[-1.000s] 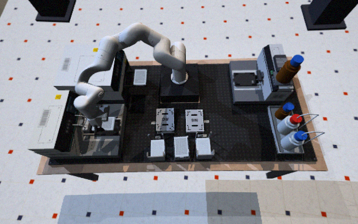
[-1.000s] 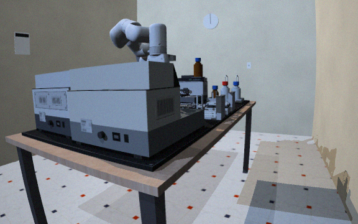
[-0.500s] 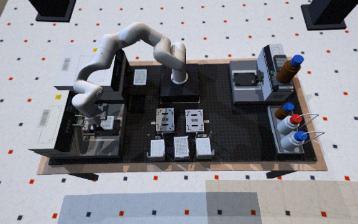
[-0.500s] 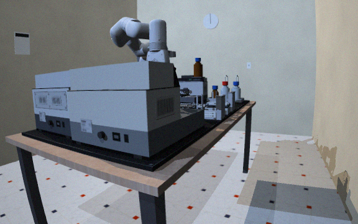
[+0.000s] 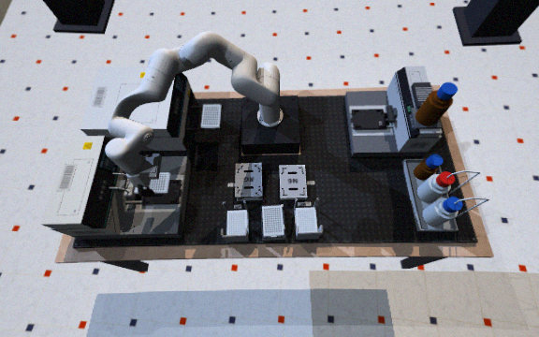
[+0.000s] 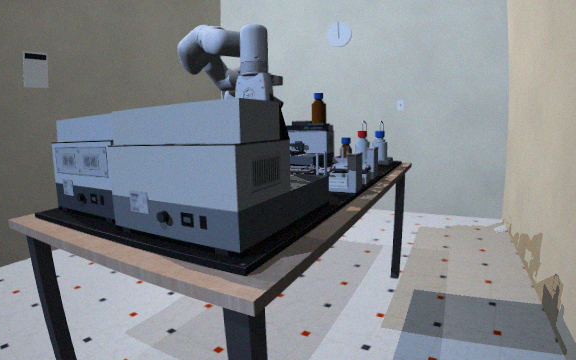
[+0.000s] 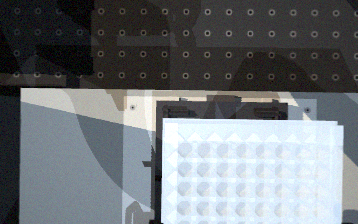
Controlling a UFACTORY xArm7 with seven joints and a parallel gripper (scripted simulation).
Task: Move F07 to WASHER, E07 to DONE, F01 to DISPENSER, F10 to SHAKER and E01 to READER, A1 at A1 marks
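Observation:
My gripper (image 5: 142,188) reaches down into the open bay of the front-left instrument (image 5: 110,197). It is shut on a white well plate (image 5: 160,183), whose label I cannot read. In the wrist view the plate (image 7: 252,172) fills the lower right, and the dark nest (image 7: 220,111) with its locators shows just past the plate's far edge; the fingers are out of frame. I cannot tell how high the plate is above the nest. A second white plate (image 5: 211,115) lies at the back-left instrument. The nest of the right-hand instrument (image 5: 368,119) is dark and holds no plate.
Nests RG (image 5: 248,180) and N6 (image 5: 293,181) stand mid-deck with no plate on them. Three plate stations (image 5: 273,221) line the front edge, each showing a white plate. Bottles (image 5: 435,197) stand at the right edge. The instrument housing (image 6: 193,150) hides my gripper in the side view.

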